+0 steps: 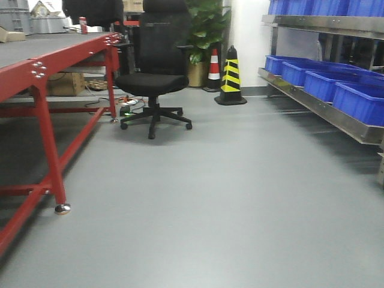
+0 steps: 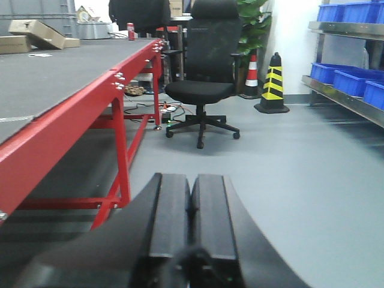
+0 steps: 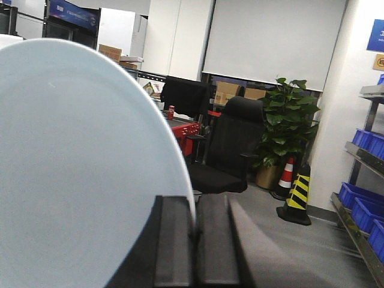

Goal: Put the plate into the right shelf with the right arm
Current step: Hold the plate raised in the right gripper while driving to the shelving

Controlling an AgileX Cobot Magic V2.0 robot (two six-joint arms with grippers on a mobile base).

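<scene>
Two arms show only in their own wrist views. The right gripper (image 3: 195, 240) is clamped on the rim of the plate (image 3: 78, 168), which stands nearly on edge and fills the left half of that view, its pale bluish face towards the camera. The left gripper (image 2: 191, 204) has its fingers pressed together with nothing between them.

Grey, smooth floor (image 1: 240, 198) runs across the room, faintly glossy. Along the left stands a red-framed table (image 1: 54, 60) with a dark grey top. At its far end sit a red can (image 2: 130, 31) and some cardboard boxes (image 2: 36, 33).

A black office chair (image 1: 153, 66) stands on the floor just beyond the table's far leg, with a power strip (image 1: 128, 103) and loose cables beside its base. Further back, near the wall, are a red-and-white cone (image 1: 213, 67) and a yellow-and-black striped cone (image 1: 230, 78), with a leafy potted plant (image 1: 207, 24) behind them.

The right shelf (image 1: 324, 113) lines the right side, its steel ledge carrying a row of blue bins (image 1: 327, 84), with more bins on the ledge above. The plate is held in the air well apart from this shelf, which shows only at the right edge of the right wrist view. A large white blind (image 3: 270, 42) covers the far wall.
</scene>
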